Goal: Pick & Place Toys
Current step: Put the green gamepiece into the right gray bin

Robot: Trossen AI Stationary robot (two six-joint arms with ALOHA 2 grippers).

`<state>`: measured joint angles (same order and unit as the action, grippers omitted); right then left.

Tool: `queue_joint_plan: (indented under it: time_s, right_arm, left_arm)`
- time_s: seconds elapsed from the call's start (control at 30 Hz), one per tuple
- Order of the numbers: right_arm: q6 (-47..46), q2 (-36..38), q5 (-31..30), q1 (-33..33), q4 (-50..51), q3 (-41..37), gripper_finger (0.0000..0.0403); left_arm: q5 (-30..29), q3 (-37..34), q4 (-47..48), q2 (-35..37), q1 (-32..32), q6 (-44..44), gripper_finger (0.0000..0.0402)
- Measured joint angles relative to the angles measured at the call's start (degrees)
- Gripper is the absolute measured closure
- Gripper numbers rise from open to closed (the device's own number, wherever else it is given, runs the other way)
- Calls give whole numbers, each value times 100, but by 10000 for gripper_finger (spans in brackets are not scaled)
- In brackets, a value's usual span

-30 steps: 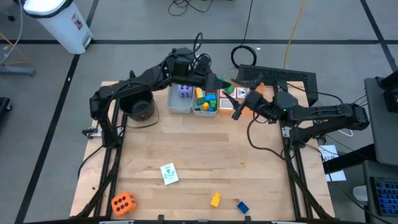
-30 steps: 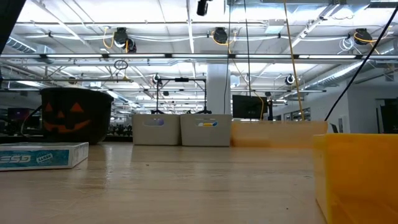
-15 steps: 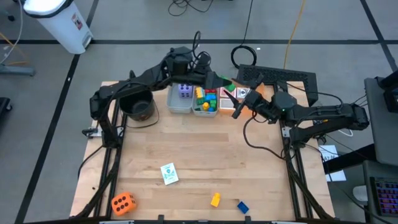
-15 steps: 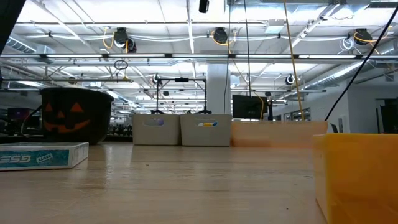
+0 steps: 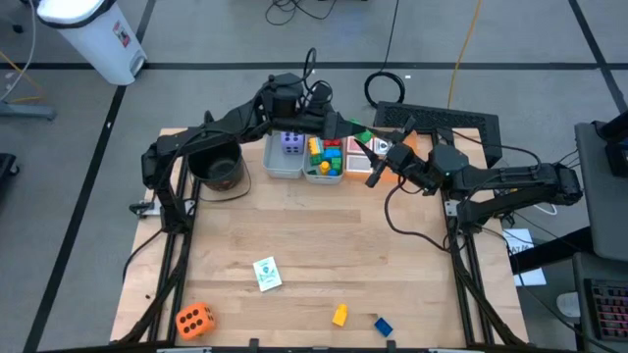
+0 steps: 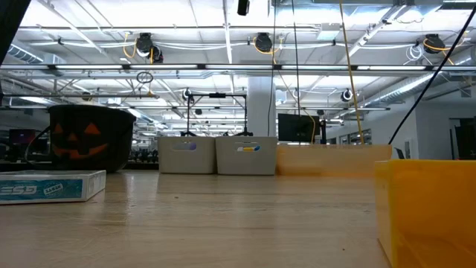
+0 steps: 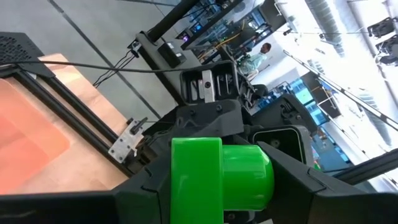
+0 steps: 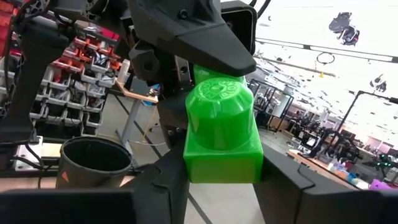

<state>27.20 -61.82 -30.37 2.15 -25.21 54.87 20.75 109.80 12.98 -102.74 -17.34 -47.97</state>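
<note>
A green brick [image 8: 221,127] with one round stud hangs in the air over the far edge of the table, above the orange tray [image 5: 365,160]. My left gripper [image 5: 345,129] and my right gripper [image 5: 378,155] meet there, each shut on the brick [image 5: 359,138]. A purple die [image 5: 291,143] lies in one grey bin, and several bricks [image 5: 322,160] fill the bin beside it. Near the front edge a card [image 5: 266,274], an orange die [image 5: 194,319], a yellow brick [image 5: 340,315] and a blue brick [image 5: 383,325] lie flat on the table. My left gripper pinches the green brick [image 7: 217,180] end to end: one finger on its flat underside [image 7: 177,183], the other on the stud's top [image 8: 214,78]. It reaches in about level from the table's left, and the brick is clear of everything below. My right gripper pinches the brick's square base by two opposite sides [image 8: 189,158], below the stud. Its fingers come from the table's right, slanting slightly up. The brick stands stud up between them, lifted clear.
A black pumpkin bucket [image 5: 218,169] stands at the far left beside the two grey bins [image 6: 216,155]. A black keyboard [image 5: 442,123] lies past the far right corner. The wide middle of the wooden table [image 5: 314,230] lies between the bins and the front toys.
</note>
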Motion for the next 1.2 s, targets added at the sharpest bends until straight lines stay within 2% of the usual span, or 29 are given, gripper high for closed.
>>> queue_joint_plan:
  time_s: [0.53,1.2]
  right_arm:
    - [-107,2,46,-2,-33,-2,235]
    - [-82,4,48,-2,-127,-2,269]
  left_arm:
    - [17,2,65,0,0,125,222]
    - [4,2,161,0,0,145,222]
